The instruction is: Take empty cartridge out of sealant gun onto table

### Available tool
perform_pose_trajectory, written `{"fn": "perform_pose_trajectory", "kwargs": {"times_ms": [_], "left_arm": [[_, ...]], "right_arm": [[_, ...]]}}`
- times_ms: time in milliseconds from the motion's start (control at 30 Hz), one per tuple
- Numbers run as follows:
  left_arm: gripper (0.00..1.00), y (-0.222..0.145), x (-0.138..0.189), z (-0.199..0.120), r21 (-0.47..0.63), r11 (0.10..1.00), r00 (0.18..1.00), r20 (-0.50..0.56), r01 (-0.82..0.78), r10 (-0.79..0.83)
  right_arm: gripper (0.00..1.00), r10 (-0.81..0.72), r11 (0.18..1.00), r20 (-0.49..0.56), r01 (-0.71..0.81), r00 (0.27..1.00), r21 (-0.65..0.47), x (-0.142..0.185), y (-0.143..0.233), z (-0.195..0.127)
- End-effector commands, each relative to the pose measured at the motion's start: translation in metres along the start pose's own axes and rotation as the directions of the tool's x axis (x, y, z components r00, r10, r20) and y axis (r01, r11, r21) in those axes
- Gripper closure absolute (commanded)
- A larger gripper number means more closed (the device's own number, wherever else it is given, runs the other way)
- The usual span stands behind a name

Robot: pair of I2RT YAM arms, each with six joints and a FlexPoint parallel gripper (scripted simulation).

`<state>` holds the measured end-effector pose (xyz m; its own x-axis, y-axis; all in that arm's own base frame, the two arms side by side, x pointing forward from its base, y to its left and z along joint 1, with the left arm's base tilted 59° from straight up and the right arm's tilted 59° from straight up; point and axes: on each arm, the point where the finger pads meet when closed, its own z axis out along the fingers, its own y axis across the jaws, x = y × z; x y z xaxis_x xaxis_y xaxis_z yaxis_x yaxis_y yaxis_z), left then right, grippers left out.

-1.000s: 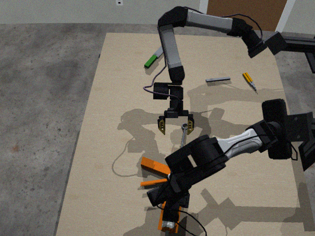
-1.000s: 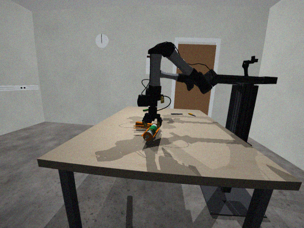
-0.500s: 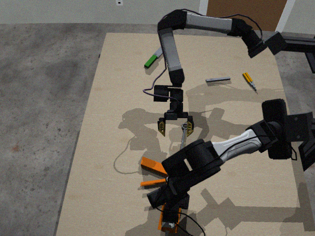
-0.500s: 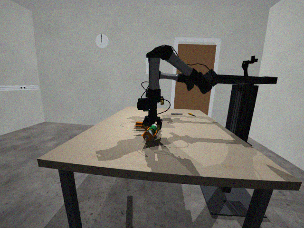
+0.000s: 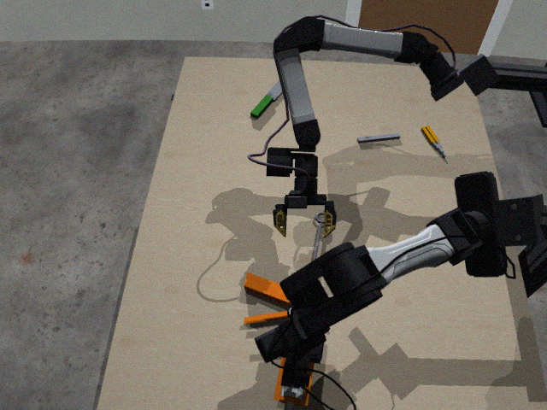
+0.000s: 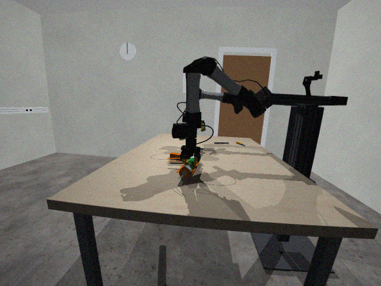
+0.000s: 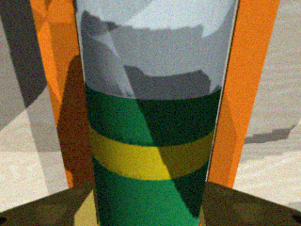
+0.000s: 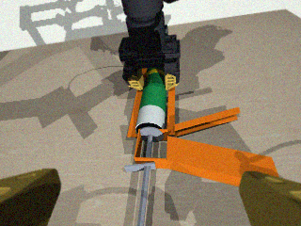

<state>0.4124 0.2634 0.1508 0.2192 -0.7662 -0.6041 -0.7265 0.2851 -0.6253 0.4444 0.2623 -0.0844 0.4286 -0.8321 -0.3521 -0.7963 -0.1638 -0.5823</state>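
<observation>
The orange sealant gun (image 5: 262,285) (image 6: 174,155) (image 8: 212,157) lies on the table. The green and white cartridge (image 5: 291,391) (image 6: 190,164) (image 7: 152,198) (image 8: 152,101), with a yellow band, lies in its cradle, and its white rear end is at the plunger plate. My left gripper (image 6: 190,160) (image 7: 150,190) (image 8: 154,88) is shut on the cartridge's green part, one finger along each side; the top view hides its fingers behind the arm. My right gripper (image 5: 304,234) (image 8: 150,178) is open and empty above the rear of the gun's rod (image 5: 316,243) (image 8: 143,198).
A green-handled tool (image 5: 261,107) lies at the far left in the top view. A grey bar (image 5: 379,137) (image 6: 221,142) and a yellow-handled pointed tool (image 5: 431,134) (image 6: 240,143) lie at the far right. The left arm reaches across the gun.
</observation>
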Motion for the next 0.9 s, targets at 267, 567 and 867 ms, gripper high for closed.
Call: {"fn": "perform_pose_trajectory", "kwargs": {"times_ms": [267,567,867], "left_arm": [[0.65,-0.005,0.002,-0.021,0.008,1.000,0.988,-0.154,0.009,-0.008],[0.65,-0.010,-0.009,-0.033,0.014,1.000,0.974,-0.225,0.024,-0.020],[0.65,-0.010,-0.009,-0.033,0.014,0.999,0.974,-0.226,0.029,-0.025]], "right_arm": [[0.00,0.012,1.000,0.010,-0.012,1.000,0.029,0.002,-0.012,-0.003],[0.00,0.012,1.000,0.010,-0.012,1.000,0.029,0.002,-0.012,-0.003],[0.00,0.012,1.000,0.010,-0.012,1.000,0.029,0.002,-0.012,-0.003]]}}
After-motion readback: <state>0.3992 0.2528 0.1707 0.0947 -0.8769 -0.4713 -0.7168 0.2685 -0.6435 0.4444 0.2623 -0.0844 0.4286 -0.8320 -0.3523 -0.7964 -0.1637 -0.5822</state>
